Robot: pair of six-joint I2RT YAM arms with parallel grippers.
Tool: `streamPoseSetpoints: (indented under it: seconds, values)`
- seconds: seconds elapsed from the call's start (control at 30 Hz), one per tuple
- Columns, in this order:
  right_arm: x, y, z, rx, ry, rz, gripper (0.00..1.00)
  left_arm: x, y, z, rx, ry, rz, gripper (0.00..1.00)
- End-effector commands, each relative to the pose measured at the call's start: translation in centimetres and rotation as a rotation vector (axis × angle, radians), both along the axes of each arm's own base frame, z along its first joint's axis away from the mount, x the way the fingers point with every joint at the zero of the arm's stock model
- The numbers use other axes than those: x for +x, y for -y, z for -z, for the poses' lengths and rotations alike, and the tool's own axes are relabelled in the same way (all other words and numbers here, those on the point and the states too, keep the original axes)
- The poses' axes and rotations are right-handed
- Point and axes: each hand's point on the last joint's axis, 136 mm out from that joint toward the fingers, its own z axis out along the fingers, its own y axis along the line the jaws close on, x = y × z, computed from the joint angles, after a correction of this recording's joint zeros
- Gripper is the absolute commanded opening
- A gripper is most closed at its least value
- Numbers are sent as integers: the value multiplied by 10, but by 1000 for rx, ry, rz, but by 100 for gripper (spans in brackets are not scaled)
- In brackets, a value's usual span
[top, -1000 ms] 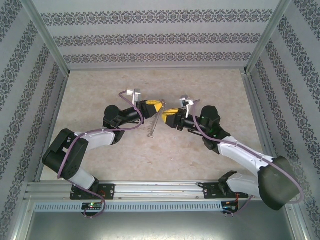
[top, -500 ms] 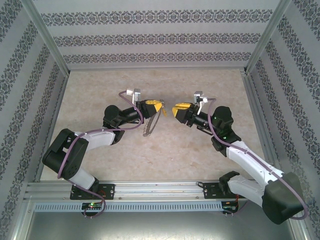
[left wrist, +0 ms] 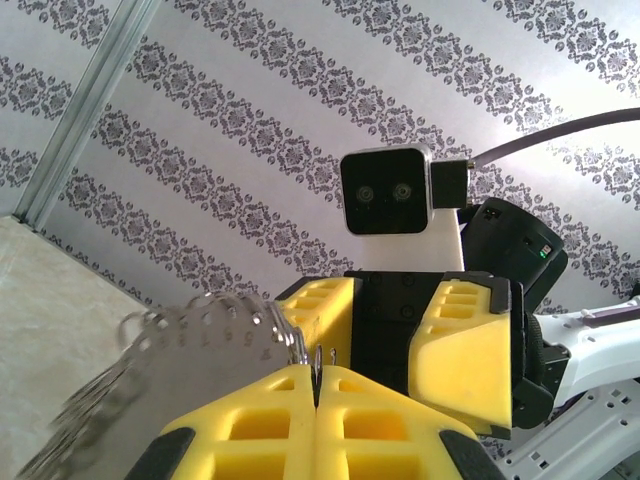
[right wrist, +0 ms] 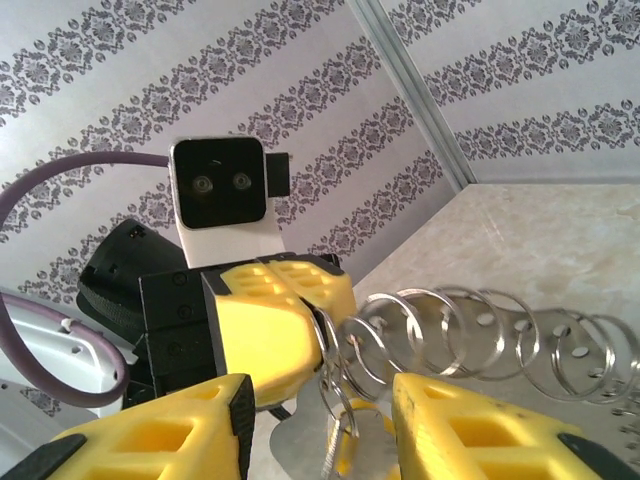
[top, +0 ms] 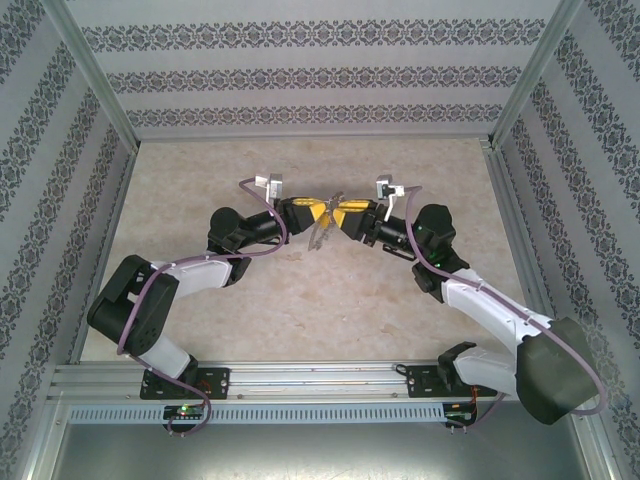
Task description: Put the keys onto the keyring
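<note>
My left gripper (top: 310, 212) is shut on the thin wire of the keyring (top: 321, 234), held above the middle of the table. In the left wrist view its yellow fingers (left wrist: 250, 410) pinch the wire, and the grey hoop with its bumpy fringe (left wrist: 195, 335) hangs to the left. My right gripper (top: 346, 216) faces it tip to tip. Its jaws stand apart around the fringe of small rings (right wrist: 505, 345), touching nothing that I can see. A small orange-yellow piece (right wrist: 357, 447), seemingly the key's head, hangs low between the right fingers, partly hidden by rings.
The marble-look table (top: 300, 310) is walled on three sides by patterned panels (top: 320, 75). An aluminium rail (top: 300, 380) carries both arm bases at the near edge. A purple cable (top: 255, 185) loops over the left wrist.
The right gripper drew back to the right, then came in again nose to nose with the left one. The keyring swung up from hanging low to between the two grippers.
</note>
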Motion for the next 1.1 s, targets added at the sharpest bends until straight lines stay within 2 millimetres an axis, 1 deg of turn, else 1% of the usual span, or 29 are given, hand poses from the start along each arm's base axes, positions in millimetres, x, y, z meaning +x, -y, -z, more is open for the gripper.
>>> streamPoseSetpoints:
  seconds: [0.0,0.2,0.3,0.5,0.63,0.73,0.9,1.07]
  values:
    - [-4,-6,-26,45,72,-32,43,-2,-4,-29,-61,86,6,0]
    - [-2,-9,-26,50,69,-37,40,0,-3,-28,-63,75,9,0]
    - [-2,-11,-26,51,69,-45,36,0,-3,-29,-65,72,11,0]
    - [-3,-17,-21,45,57,-63,33,0,-3,-30,-66,73,11,0]
    - [-3,-19,-19,47,54,-67,23,0,-4,-29,-66,73,10,0]
    - [-3,-19,-18,45,50,-67,20,0,-4,-30,-67,74,9,0]
    - [-2,-19,-16,42,50,-64,18,0,-3,-28,-64,70,12,0]
    - [0,-19,-18,48,52,-57,19,1,-2,-26,-62,65,14,0]
